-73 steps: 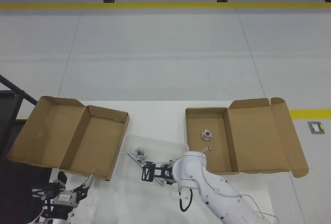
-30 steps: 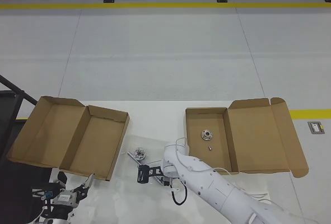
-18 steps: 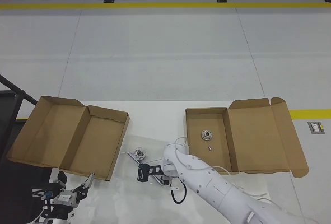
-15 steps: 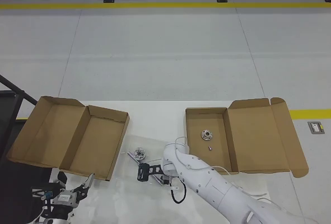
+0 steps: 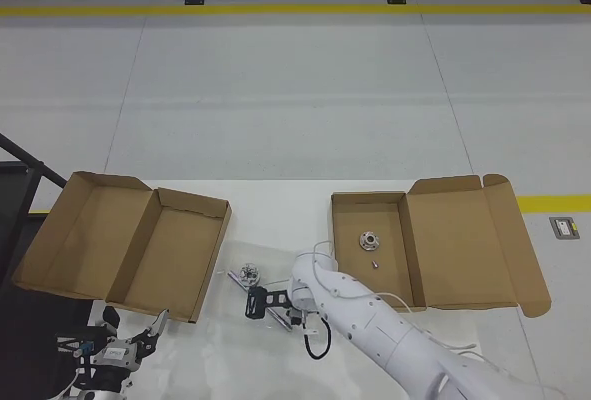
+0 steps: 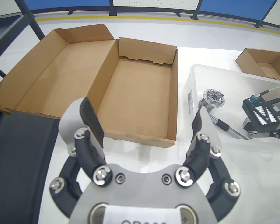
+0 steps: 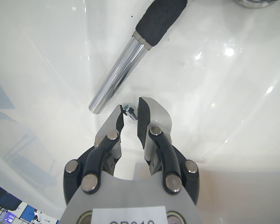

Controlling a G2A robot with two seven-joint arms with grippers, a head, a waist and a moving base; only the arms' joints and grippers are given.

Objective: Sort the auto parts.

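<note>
1. Bolt lay on clear bin floor between right gripper's fingers, narrowly apart, unclamped.
2. Chrome rod and hub lay unsorted beside it.
3. Flange and small screw already sat in right box.
4. Left gripper, fingers wide apart, hung by left box.

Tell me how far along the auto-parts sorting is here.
Done: a flanged part and a small bolt lie in the right cardboard box. In hand: the right pincer is open around another bolt on the floor of the clear bin, not yet gripped. Left: that bolt, the chrome rod and the hub in the bin.
</note>
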